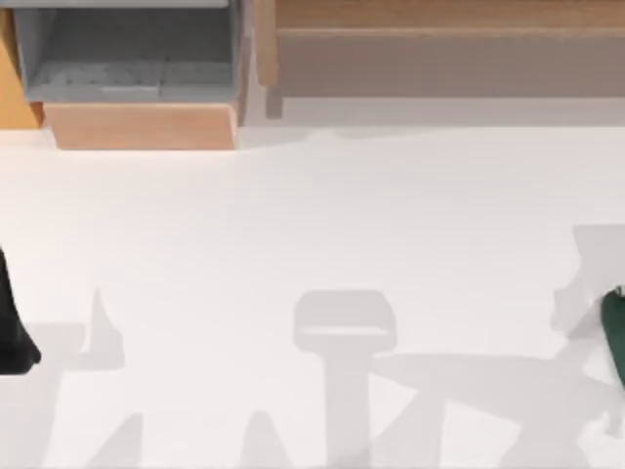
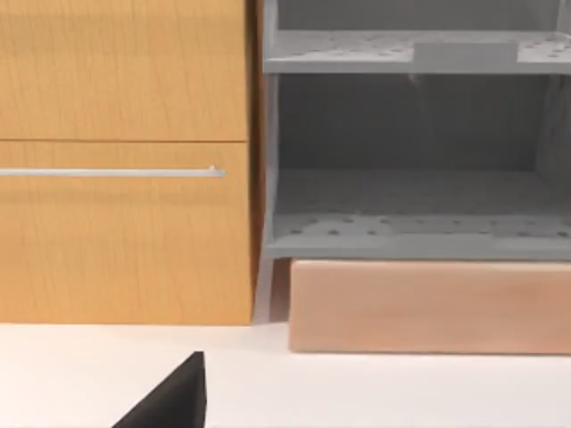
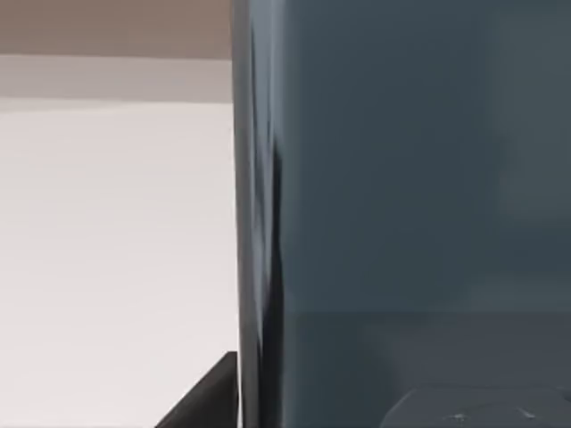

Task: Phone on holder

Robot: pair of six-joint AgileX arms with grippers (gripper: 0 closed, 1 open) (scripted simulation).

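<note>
The phone (image 3: 401, 205) has a glossy dark grey-blue face and stands upright right against the right wrist camera. My right gripper is shut on it, and one black fingertip (image 3: 210, 403) shows beside its edge above the white table. A dark greenish sliver (image 1: 615, 337) sits at the top view's right edge; I cannot tell whether it is the phone or the arm. My left arm (image 1: 12, 332) is parked at the top view's left edge, and a black part of its gripper (image 2: 169, 406) shows in the left wrist view. The holder is out of view.
A grey open shelf unit (image 1: 127, 59) on a light wooden base (image 1: 142, 125) stands at the back left, next to a wooden cabinet (image 2: 116, 178) with a metal handle. A long wooden unit (image 1: 439, 49) runs along the back right. The white table (image 1: 312, 215) lies in front.
</note>
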